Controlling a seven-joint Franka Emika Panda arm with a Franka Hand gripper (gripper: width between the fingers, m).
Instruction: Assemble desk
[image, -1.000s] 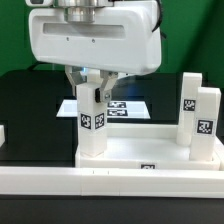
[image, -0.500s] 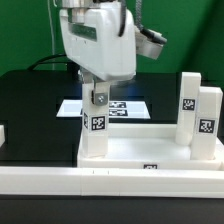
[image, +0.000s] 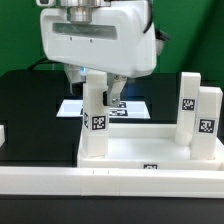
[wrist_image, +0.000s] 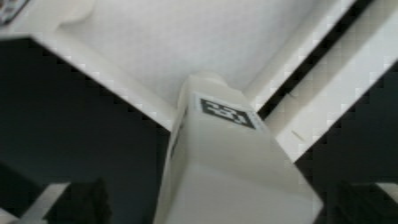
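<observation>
Gripper (image: 98, 82) sits atop the upright leg (image: 93, 125), fingers either side of its top, though they're opening and not squeezing it. That leg stands at the tabletop's (image: 140, 150) corner; two more legs (image: 198, 120) stand on the exterior view's right.

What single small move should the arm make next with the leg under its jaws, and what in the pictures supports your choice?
Probably a small turn of the open gripper back around the leg, before gripping it again. The gripper sits over the leg's top, and the leg stands upright at the tabletop's corner on the exterior view's left. How far it is seated cannot be seen, so a new grip seems safer than leaving it.
</observation>
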